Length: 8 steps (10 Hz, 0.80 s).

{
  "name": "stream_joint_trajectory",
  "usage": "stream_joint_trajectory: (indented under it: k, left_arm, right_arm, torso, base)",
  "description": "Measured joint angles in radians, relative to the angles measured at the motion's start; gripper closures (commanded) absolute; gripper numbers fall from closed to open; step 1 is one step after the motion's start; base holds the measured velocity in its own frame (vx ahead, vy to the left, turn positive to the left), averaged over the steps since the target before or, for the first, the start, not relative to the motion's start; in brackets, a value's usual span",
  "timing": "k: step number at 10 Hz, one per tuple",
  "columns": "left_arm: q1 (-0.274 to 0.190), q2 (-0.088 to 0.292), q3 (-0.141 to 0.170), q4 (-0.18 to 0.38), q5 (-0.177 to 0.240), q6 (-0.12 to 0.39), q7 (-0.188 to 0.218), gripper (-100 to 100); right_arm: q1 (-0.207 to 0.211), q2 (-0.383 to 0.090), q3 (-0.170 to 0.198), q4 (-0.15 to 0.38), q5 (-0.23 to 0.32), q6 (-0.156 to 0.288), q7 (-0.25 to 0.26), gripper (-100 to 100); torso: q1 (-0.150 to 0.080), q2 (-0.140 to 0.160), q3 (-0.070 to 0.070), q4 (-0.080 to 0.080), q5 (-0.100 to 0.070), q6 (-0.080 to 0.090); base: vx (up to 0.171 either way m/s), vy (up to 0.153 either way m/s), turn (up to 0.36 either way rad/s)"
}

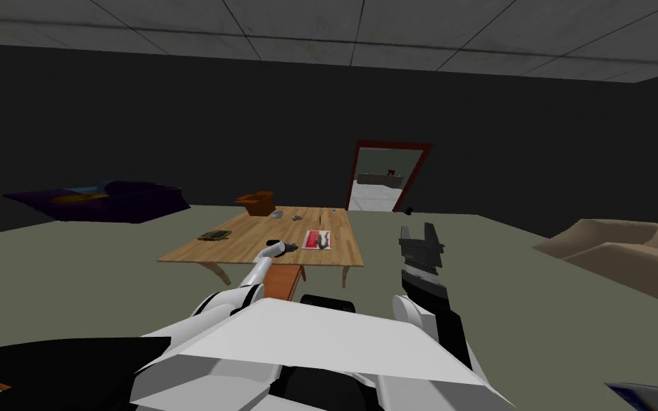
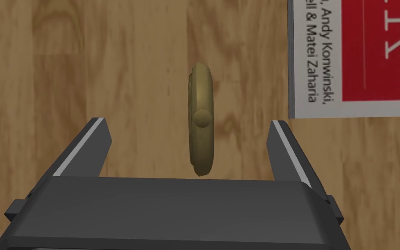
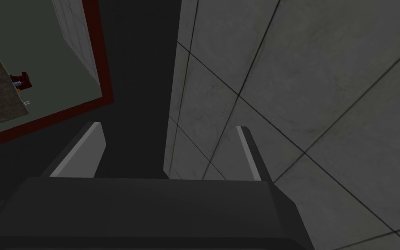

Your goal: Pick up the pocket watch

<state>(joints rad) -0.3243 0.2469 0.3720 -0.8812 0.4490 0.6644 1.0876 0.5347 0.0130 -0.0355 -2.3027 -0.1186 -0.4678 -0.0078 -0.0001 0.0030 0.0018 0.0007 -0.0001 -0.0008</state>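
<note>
A brass-coloured pocket watch (image 2: 201,119) stands on edge on the wooden table (image 2: 86,65), its crown knob facing the camera. My left gripper (image 2: 190,132) is open, a finger on each side of the watch with a clear gap to each. In the head view the left gripper (image 1: 290,247) reaches over the table (image 1: 249,242), just left of the red and white book (image 1: 317,240). My right gripper (image 1: 421,236) is raised at the right of the table, open, with nothing between its fingers (image 3: 86,149).
A red and white book (image 2: 355,56) lies close beside the watch. On the table also sit a brown box (image 1: 257,203), a dark flat object (image 1: 215,235) and small grey items (image 1: 277,214). A chair (image 1: 281,282) stands under the near edge. A sofa (image 1: 627,257) is at right, a doorway (image 1: 386,177) beyond.
</note>
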Motion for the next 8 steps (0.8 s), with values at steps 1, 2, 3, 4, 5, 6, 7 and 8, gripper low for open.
stream_joint_trajectory:
  k: [1,2,3,4,5,6,7,8]
  left_arm:
    - [0.001,0.016,0.025,0.017,0.010,-0.009,-0.008,-100]
    - [-0.006,0.028,0.040,0.042,0.021,-0.018,-0.017,-100]
    - [-0.003,0.048,0.069,0.057,0.031,-0.022,-0.025,-100]
    - [-0.008,0.059,0.083,0.086,0.044,-0.035,-0.037,-100]
    - [0.000,0.081,0.112,0.109,0.069,-0.048,-0.058,-100]
    - [0.013,0.096,0.143,0.107,0.074,-0.054,-0.064,-100]
    - [-0.001,0.113,0.164,0.140,0.086,-0.066,-0.074,-100]
    - [-0.004,0.119,0.172,0.156,0.090,-0.072,-0.079,-100]
  right_arm:
    - [0.000,0.000,0.000,0.000,0.000,0.000,0.000,0]
    - [0.000,0.000,0.000,0.000,0.000,0.000,0.000,0]
    - [0.000,0.000,0.000,0.000,0.000,0.000,0.000,0]
    - [0.000,0.000,0.000,0.000,0.000,0.000,0.000,0]
    - [0.000,0.000,0.000,0.000,0.000,0.000,0.000,0]
    - [0.000,0.000,0.000,0.000,0.000,0.000,0.000,0]
    - [0.000,0.000,0.000,0.000,0.000,0.000,0.000,0]
    - [0.000,0.000,0.000,0.000,0.000,0.000,0.000,0]
  torso:
    - [0.000,0.000,0.000,0.000,0.000,0.001]
    - [0.000,0.000,0.000,0.000,0.000,0.000]
    - [-0.001,0.001,0.000,0.000,0.000,0.001]
    - [0.000,0.000,0.000,0.000,0.000,0.000]
    - [-0.001,0.001,0.000,0.000,0.000,0.001]
    - [-0.001,0.002,0.001,0.000,0.000,0.001]
    - [-0.001,0.002,0.001,0.000,0.000,0.000]
    - [0.000,0.000,0.000,0.000,0.000,-0.001]
  base:
    - [-0.040,-0.007,-0.194]
    - [-0.047,-0.027,-0.365]
    - [-0.045,-0.017,-0.171]
    - [-0.048,-0.025,-0.303]
    - [-0.069,-0.027,-0.443]
    - [-0.062,-0.024,-0.221]
    - [-0.031,-0.013,0.007]
    - [-0.037,-0.020,-0.315]
